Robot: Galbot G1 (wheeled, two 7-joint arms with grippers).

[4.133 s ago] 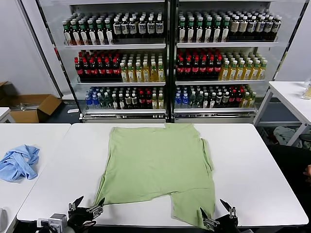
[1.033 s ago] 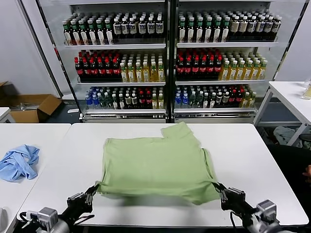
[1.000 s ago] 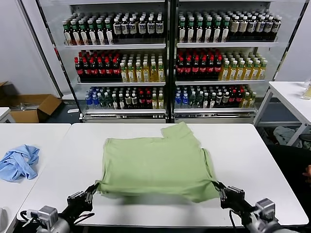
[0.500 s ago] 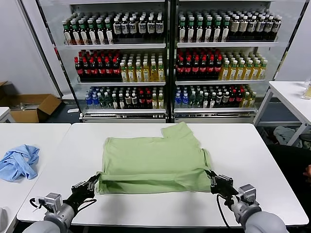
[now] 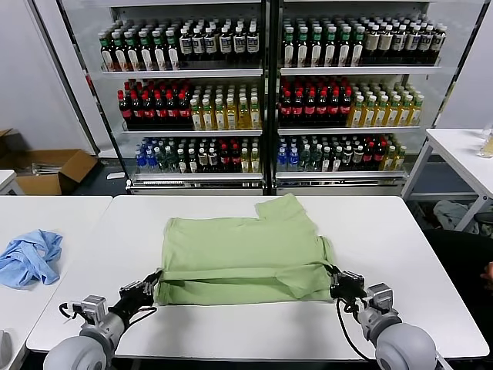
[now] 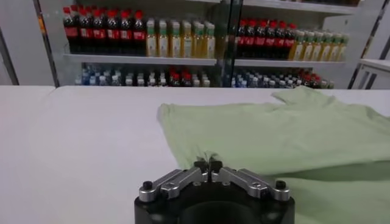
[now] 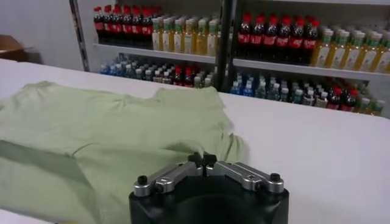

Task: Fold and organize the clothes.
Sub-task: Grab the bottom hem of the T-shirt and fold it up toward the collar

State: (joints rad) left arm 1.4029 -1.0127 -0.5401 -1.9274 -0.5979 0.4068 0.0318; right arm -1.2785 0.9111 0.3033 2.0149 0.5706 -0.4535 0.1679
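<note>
The shirt's collar, buttons and chest print are hidden; only plain light green cloth shows. One shirt (image 5: 243, 258) lies mid-counter (image 5: 416, 254), its near hem doubled back over itself. The left gripper (image 5: 156, 279) and right gripper (image 5: 334, 279), both clamped on the shirt, pinch the fold's two corners. One blue garment (image 5: 29, 258) lies apart.
</note>
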